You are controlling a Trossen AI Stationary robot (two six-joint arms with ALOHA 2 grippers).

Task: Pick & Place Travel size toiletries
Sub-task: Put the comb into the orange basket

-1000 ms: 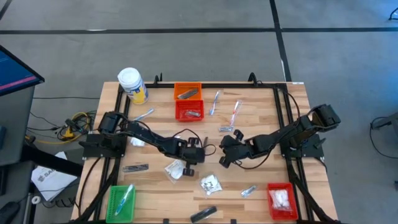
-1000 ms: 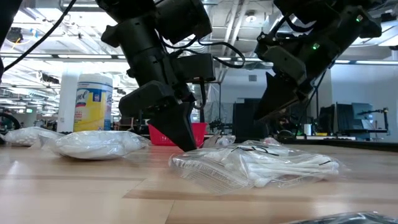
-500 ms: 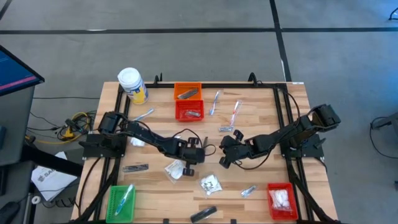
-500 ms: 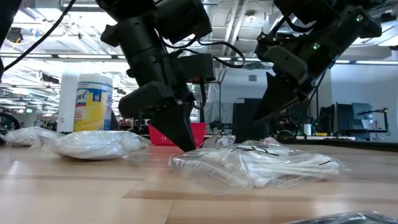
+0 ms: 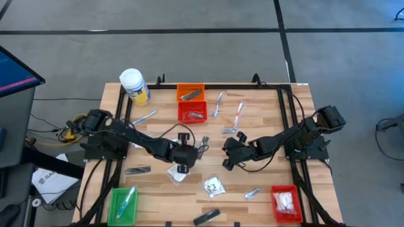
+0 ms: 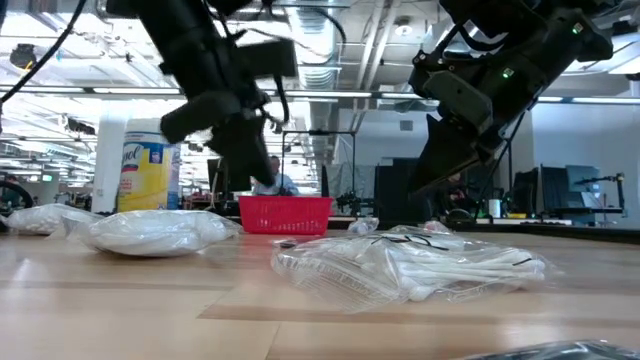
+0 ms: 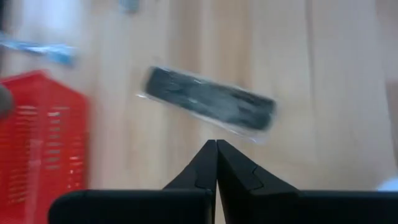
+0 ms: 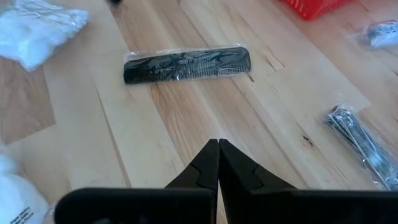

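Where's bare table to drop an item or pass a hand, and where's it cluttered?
Free: the far right corner of the table, beyond the right gripper. Crowded: the middle, around the left gripper, and the near edge by the red basket.

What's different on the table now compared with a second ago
The left gripper has pulled back toward its own side of the table and risen, shut and empty, off the clear plastic packet. It took hold of nothing. The right gripper stayed mid-table, shut. The packets, the red basket and the white jar with yellow label have not moved.
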